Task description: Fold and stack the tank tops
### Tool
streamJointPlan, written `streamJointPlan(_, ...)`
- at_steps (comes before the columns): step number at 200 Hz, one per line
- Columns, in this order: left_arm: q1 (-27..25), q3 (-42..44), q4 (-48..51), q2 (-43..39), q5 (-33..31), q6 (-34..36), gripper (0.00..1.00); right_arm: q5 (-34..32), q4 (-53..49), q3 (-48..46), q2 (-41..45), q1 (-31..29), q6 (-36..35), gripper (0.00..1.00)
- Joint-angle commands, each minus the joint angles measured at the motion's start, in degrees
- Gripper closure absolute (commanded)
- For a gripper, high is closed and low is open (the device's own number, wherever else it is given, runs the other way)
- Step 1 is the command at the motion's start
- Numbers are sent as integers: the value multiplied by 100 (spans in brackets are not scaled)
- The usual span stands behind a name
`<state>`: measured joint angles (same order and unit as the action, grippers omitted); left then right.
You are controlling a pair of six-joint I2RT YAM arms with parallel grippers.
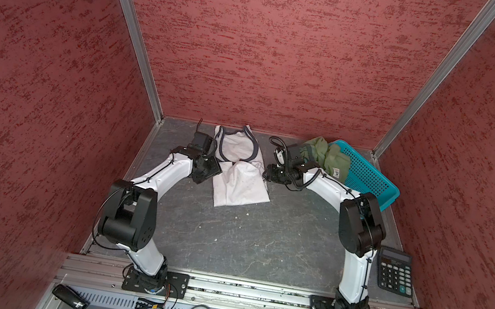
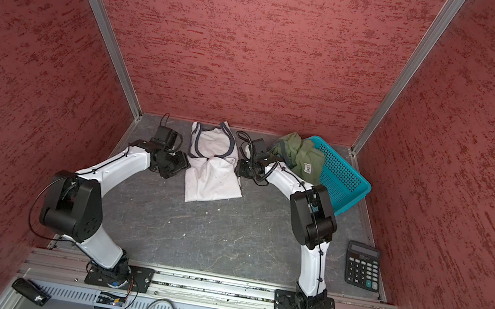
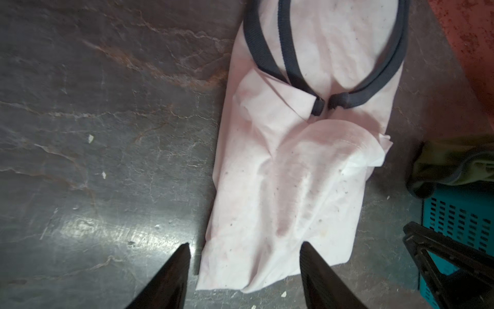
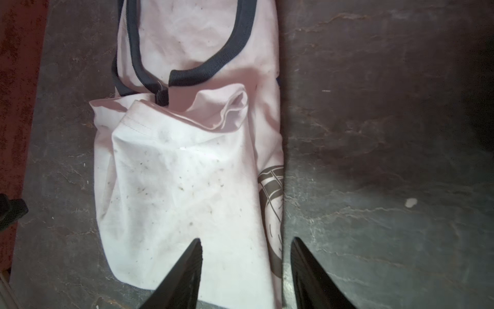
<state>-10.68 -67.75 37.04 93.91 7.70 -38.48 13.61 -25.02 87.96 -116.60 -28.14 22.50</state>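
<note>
white tank top [image 1: 240, 177]: lies on the table [image 1: 242, 245] toward the far wall, between the two arms. the strap end is at the wall side. the lower part is doubled up over the middle, with its hem edge lumpy.
long axis: runs from the far wall toward the robot's base, slightly slanted in both top views.
left gripper [image 3: 245, 244]: jaws wide and holding nothing. it is at the shirt's left long edge, one finger over cloth and one over bare table.
right gripper [image 4: 246, 239]: jaws wide and empty. it is at the right long edge beside the printed emblem, and straddles that edge the same way.
key relation: the shirt sits crosswise between the grippers, one on each long side. neither arm is clearly nearer.
height over cloth: the fingers of both hands are above it, not touching.
olive tank top [image 1: 326, 157]: unfolded, bunched over the rim of the teal basket [image 1: 367, 177] at far right. the right arm is the nearer one.
step, my guess: mid-fold on the white top, and another fold along the long axis looks due.
risk: a loose hem flap may drag if pinched unevenly.
</note>
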Motion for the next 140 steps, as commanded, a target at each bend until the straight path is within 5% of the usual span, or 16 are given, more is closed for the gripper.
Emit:
streamJointPlan(1,-122,214,-116,15,182,-112,36,-27,193,-239,-21,-82,4,47)
streamJointPlan(98,-717,1915,-495,-718,81,-717,39,49,789,-1642,288,-340,406,42)
streamJointPlan(140,-751,1940,-840,-364,312,-737,51,50,854,-1685,207,-480,510,55)
